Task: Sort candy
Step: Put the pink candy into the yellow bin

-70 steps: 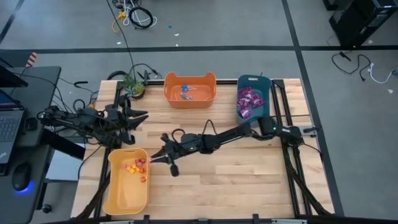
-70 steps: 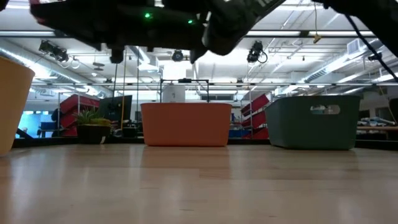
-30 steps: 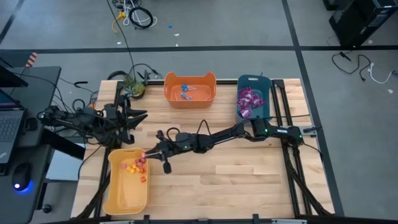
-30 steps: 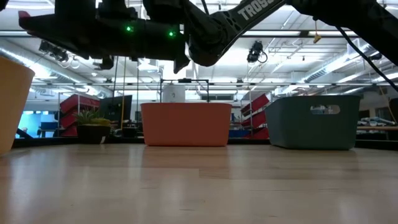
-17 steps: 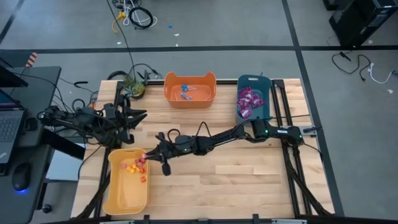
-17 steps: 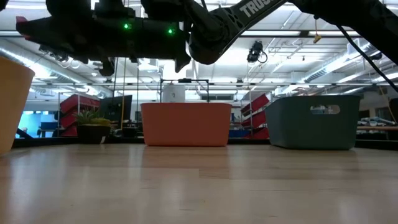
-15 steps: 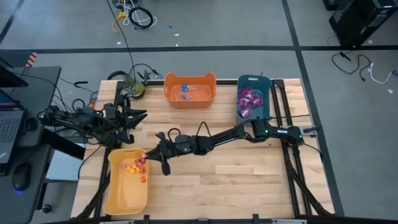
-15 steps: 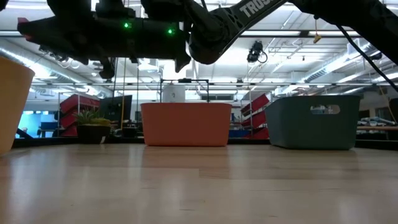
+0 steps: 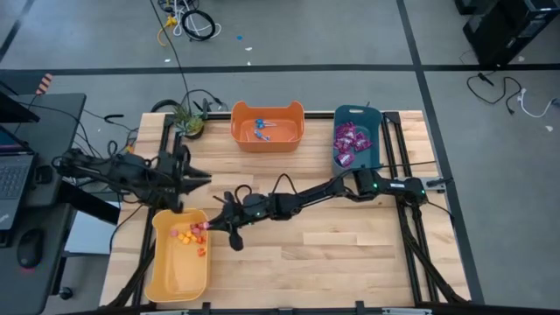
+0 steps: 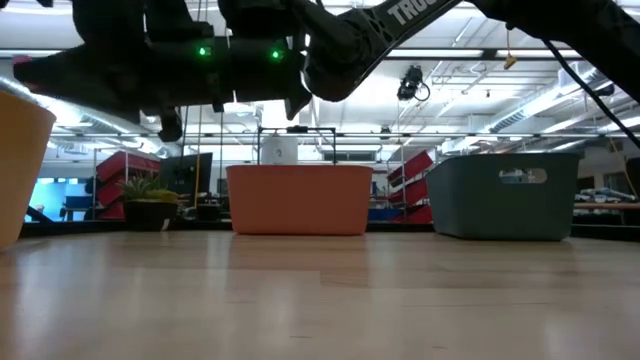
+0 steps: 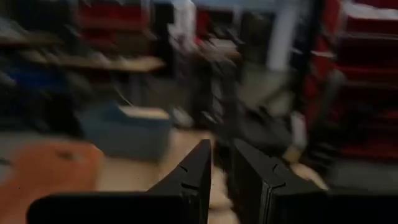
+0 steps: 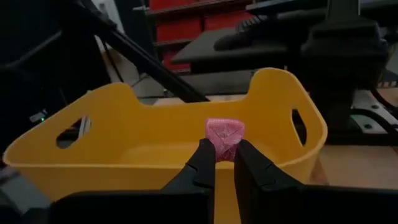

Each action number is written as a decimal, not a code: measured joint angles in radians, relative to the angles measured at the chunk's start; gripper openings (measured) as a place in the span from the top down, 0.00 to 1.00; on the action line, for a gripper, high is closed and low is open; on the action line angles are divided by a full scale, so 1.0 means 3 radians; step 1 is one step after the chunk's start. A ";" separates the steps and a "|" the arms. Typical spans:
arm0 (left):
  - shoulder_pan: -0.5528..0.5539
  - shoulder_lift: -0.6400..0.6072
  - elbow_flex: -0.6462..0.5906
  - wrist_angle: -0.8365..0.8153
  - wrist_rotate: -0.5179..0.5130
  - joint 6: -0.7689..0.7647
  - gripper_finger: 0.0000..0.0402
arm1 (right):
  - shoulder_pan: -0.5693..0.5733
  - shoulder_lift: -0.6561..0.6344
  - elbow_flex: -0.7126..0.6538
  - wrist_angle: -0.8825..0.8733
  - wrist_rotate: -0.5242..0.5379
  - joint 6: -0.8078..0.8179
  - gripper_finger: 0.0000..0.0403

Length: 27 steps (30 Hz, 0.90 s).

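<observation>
Right gripper [image 12: 223, 163] clamps a small pink wrapped candy [image 12: 224, 137] (no clear long axis) at the yellow plastic bin's [image 12: 155, 140] 3 o'clock rim. Left gripper [image 11: 221, 180]: fingers narrowly apart, empty. Arm lettering partly hidden.

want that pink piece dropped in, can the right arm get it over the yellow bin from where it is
Probably yes. The right gripper is shut on the pink candy at the yellow bin's rim, with nothing between them; the left gripper is moving, above and behind the bin.

Light wooden table [image 9: 332, 254], yellow bin [image 9: 178, 271], orange bin [image 9: 267, 138], teal bin [image 9: 352, 112], potted plant [image 9: 186, 118]
</observation>
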 joint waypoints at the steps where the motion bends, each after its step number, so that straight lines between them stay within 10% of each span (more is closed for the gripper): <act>1: -0.0001 -0.0007 0.0070 -0.0212 0.0123 -0.0153 0.83 | 0.0001 -0.0002 0.0000 -0.0037 0.0013 -0.0010 0.93; 10: -0.0001 -0.0001 0.0352 -0.1656 0.0567 -0.1376 0.83 | 0.0029 -0.0043 0.0006 -0.0396 0.0266 -0.0246 0.93; 27: -0.0001 -0.0006 0.0358 -0.1578 0.0666 -0.1397 0.83 | 0.0070 -0.0234 -0.0003 -0.0890 0.0551 -0.0518 0.93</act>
